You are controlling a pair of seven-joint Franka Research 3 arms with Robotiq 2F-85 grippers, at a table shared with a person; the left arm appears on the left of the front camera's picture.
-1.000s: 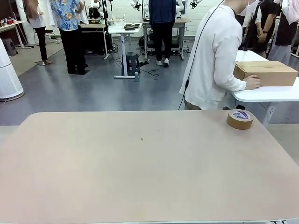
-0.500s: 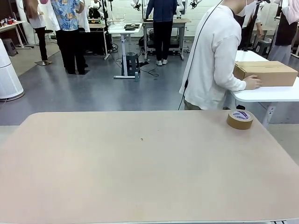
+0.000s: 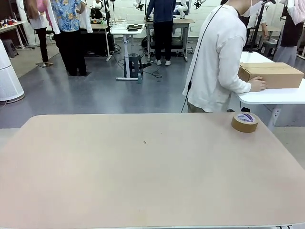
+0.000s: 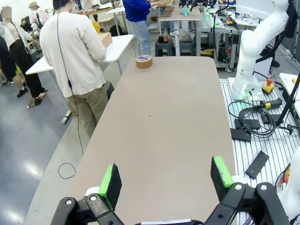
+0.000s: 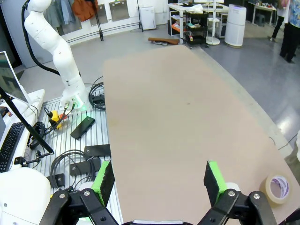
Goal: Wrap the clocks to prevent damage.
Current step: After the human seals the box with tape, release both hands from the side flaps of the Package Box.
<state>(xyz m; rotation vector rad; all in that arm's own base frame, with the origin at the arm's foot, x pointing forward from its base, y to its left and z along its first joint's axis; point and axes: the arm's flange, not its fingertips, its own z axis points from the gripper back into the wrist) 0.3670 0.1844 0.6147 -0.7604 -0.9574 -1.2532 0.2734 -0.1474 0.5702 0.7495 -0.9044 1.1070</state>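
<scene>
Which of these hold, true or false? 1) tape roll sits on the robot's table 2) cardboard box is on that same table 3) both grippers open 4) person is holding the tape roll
1) True: the brown tape roll lies at the far right corner of the tan table.
2) False: the cardboard box sits on a separate white table.
3) True: the left gripper and right gripper hang open above the table.
4) False: the person's hand rests against the box.
</scene>
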